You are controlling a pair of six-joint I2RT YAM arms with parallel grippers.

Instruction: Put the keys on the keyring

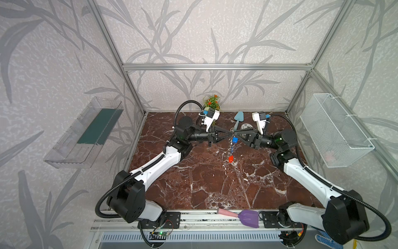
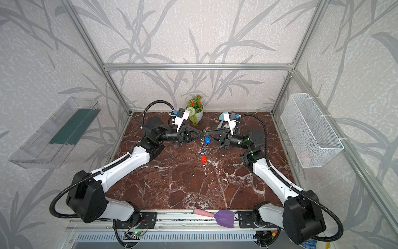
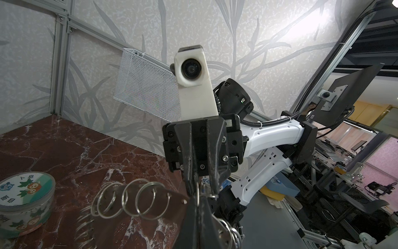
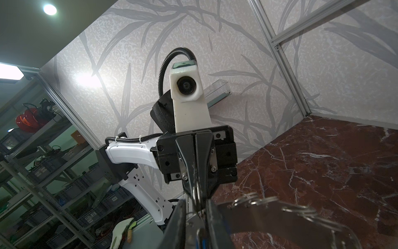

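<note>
Contact point sits at frame centre in both top views, where the two grippers meet tip to tip above the table [image 1: 193,183]. Left gripper [image 3: 197,204] is clenched on the keyring [image 3: 157,204]. In the left wrist view the grey plate runs straight into the closed fingertips, and its split rings fan out toward the lower left of the frame. This grip likely serves as a fixture, holding the plate off the surface so that a ring edge is presented to the opposite arm.

Right gripper [image 4: 197,208] faces it head-on. Its fingers stand close together with a narrow gap; whether they clamp a ring cannot be told. The opposed approach suits prying or threading a split ring.

Keys [image 1: 232,149] hang in a chain just below the meeting point, with the blue key [image 1: 235,140] uppermost and the red key [image 1: 230,159] lowest. Hanging this way suggests they are already linked to the ring set, but the link itself is too small to confirm.

Tin [image 3: 23,200] rests on the table at the lower left of the left wrist view, apart from the work. Scoop [image 1: 249,217] lies at the lower edge, well apart.
</note>
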